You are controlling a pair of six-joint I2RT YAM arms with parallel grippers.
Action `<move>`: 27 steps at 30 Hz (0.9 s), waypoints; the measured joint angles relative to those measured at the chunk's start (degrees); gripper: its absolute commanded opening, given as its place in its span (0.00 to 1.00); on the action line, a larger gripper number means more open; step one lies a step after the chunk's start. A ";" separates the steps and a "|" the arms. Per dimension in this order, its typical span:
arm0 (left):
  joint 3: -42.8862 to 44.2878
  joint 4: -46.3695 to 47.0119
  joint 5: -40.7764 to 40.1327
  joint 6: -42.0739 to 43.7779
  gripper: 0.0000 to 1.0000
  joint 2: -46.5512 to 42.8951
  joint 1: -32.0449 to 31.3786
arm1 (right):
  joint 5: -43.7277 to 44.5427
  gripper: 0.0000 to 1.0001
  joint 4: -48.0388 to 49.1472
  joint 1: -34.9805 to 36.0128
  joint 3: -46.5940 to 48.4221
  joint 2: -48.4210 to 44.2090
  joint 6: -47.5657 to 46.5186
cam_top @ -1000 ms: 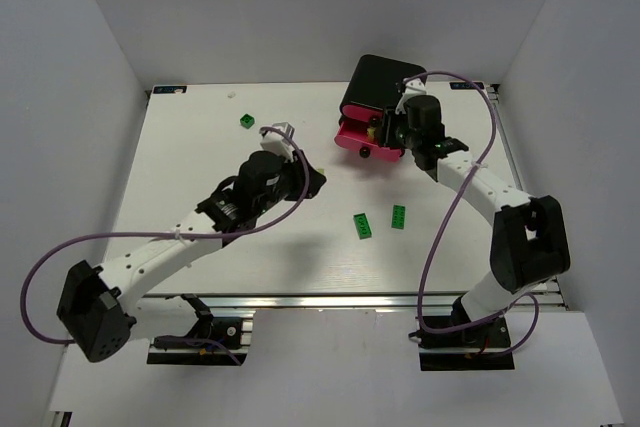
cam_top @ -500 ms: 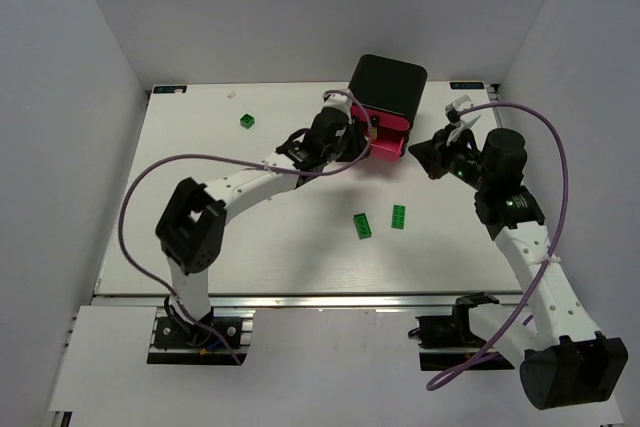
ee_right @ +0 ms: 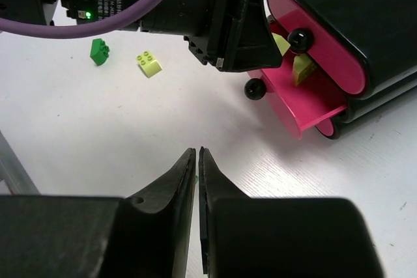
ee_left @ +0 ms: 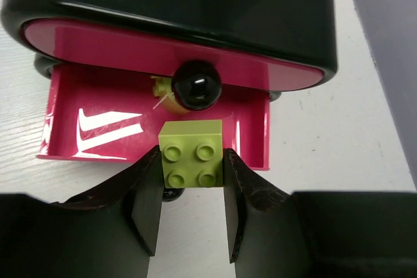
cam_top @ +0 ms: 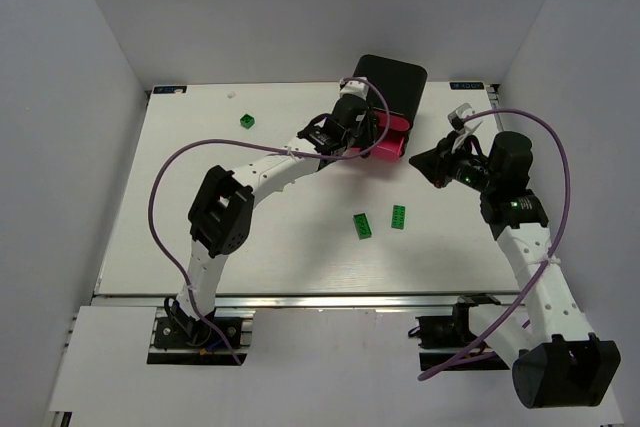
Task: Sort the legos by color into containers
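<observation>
Over the last second my right arm has backed off from the drawers. My left gripper has come in pinching a lime-yellow brick, matte with four round studs, between its black fingers. Just ahead of those fingertips lies the open, glossy magenta drawer, with a round black knob above it. I judge the drop comes next. My right gripper, nearly closed on nothing, faces the rounded black cabinet.

The left arm reaches far across and bends at the elbow. The left gripper pinches a lime block between its two fingers. The right arm stands up tall. The right gripper is closed on nothing.
</observation>
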 measured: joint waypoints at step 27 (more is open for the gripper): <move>-0.46 -2.05 -5.20 1.84 0.78 0.00 2.16 | -7.08 0.34 -0.42 -1.49 -0.83 4.17 -2.93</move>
